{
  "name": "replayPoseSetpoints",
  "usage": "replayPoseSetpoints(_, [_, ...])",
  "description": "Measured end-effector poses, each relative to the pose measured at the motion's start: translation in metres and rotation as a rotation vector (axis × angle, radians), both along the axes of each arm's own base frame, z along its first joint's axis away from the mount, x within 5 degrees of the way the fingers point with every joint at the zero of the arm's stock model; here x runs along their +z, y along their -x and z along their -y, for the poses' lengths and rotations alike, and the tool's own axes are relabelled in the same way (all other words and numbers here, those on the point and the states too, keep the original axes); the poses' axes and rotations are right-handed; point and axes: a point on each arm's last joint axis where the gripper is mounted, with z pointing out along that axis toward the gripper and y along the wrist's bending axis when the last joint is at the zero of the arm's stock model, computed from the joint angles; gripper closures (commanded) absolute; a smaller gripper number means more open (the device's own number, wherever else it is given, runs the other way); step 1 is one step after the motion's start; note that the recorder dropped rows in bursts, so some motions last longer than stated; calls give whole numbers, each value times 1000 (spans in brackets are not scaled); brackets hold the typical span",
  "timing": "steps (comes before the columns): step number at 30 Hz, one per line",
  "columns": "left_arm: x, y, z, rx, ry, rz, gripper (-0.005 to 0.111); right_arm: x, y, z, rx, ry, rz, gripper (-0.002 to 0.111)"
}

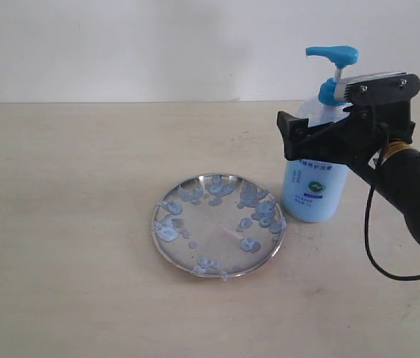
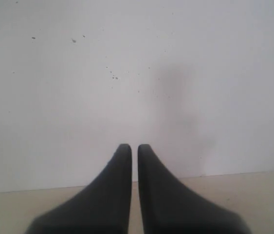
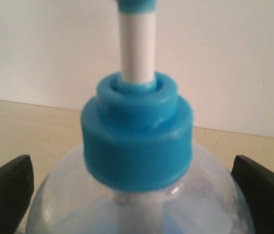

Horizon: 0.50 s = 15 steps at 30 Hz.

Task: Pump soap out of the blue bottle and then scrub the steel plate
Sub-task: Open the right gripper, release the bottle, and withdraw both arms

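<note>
The blue bottle [image 1: 315,186] stands upright at the right of the table, its bright blue pump head [image 1: 333,54] raised on the white stem. My right gripper [image 1: 292,136] straddles the bottle's shoulder just below the blue collar [image 3: 137,141], open, one finger on each side of it. Whether the fingers [image 3: 261,195] touch the plastic cannot be told. The steel plate [image 1: 217,231] lies flat just left of the bottle, with pale blue soap [image 1: 258,212] in several blobs over it. My left gripper [image 2: 134,146] is shut on nothing, faces the white wall and is outside the exterior view.
A black cable [image 1: 377,261] loops down from the right arm [image 1: 415,190] to the tabletop. The beige table [image 1: 60,224] ends at a white wall [image 1: 120,45] behind the bottle.
</note>
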Motion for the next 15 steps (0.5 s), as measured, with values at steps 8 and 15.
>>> replayPoseSetpoints(8, [0,0,-2,19,3,-2,103,61,30,4,18,34,-133,7])
replayPoseSetpoints(15, [-1,0,-3,29,6,-6,103,134,117,21,11,37,-298,108])
